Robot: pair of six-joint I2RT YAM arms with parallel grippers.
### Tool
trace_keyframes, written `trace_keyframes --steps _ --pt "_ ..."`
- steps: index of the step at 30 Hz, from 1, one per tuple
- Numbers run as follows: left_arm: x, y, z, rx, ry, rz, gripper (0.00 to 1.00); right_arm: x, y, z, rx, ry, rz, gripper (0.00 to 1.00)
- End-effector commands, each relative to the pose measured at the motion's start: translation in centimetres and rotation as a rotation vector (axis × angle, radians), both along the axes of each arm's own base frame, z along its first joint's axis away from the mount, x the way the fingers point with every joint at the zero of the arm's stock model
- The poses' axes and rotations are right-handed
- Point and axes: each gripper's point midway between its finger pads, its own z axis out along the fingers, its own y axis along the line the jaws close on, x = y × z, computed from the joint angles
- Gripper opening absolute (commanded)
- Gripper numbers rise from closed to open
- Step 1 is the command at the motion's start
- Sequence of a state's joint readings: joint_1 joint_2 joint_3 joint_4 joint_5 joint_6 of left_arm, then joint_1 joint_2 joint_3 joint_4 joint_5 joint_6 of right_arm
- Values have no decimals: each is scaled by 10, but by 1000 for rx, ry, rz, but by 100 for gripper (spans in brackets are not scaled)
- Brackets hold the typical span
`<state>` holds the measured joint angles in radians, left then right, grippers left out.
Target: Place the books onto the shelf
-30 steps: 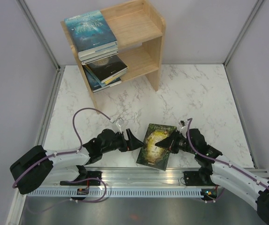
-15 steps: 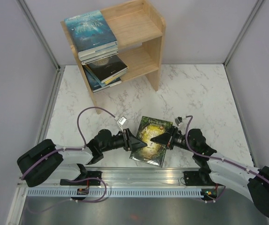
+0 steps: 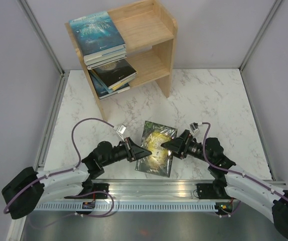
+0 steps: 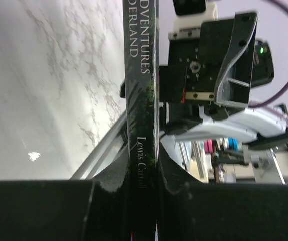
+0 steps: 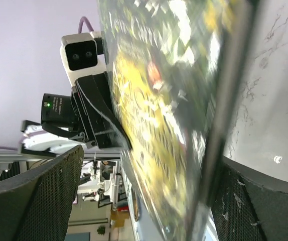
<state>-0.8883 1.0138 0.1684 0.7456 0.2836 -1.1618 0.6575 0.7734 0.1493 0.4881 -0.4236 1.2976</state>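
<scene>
left end effector (image 3: 140,152): came in and closed on the green-gold book (image 3: 156,150)
right end effector (image 3: 168,145): opened wide
green-gold book: lifted higher

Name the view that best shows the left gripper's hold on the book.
Left wrist: the book spine sits pinched between the jaws of the left gripper. Top external shows only its cover; right wrist, a blur.

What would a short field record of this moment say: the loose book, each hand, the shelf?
book: green-gold cover, between the two hands, not on the shelf
left hand: shut on the book at its spine
right hand: open, fingers either side of the book's opposite edge
shelf: top stack on the upper tier, lower stack on the tier below
left to do: book to shelf
</scene>
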Motion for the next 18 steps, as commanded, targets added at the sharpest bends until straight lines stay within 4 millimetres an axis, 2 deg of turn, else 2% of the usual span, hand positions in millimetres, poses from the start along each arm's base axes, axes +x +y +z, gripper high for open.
trace_keyframes --steps 1,2,3,4,7,12,14,15,16,18 --pt "34 28 -8 100 -46 237 2 -4 -4 2 36 7 -22 98" --pt "36 33 -9 114 -35 266 2 -7 -5 1 52 9 -19 98" --pt "42 40 3 84 -47 324 2 -13 -6 -6 64 46 -15 98" --pt "44 43 6 79 -47 345 2 -14 -7 -5 80 44 -23 98" --pt "51 52 15 86 -56 402 2 -21 -9 5 143 41 -33 98" --pt "56 49 26 70 -59 416 2 -21 -6 31 161 -10 -39 98" --pt "56 50 33 42 -63 422 2 -16 -6 11 53 13 -58 98" --pt "57 51 37 30 -66 431 2 -15 -6 10 22 12 -61 98" --pt "56 52 46 5 -76 432 2 -15 -10 -13 -72 57 -75 97" --pt "56 55 58 -13 -87 442 2 -9 -18 -35 -175 98 -126 96"
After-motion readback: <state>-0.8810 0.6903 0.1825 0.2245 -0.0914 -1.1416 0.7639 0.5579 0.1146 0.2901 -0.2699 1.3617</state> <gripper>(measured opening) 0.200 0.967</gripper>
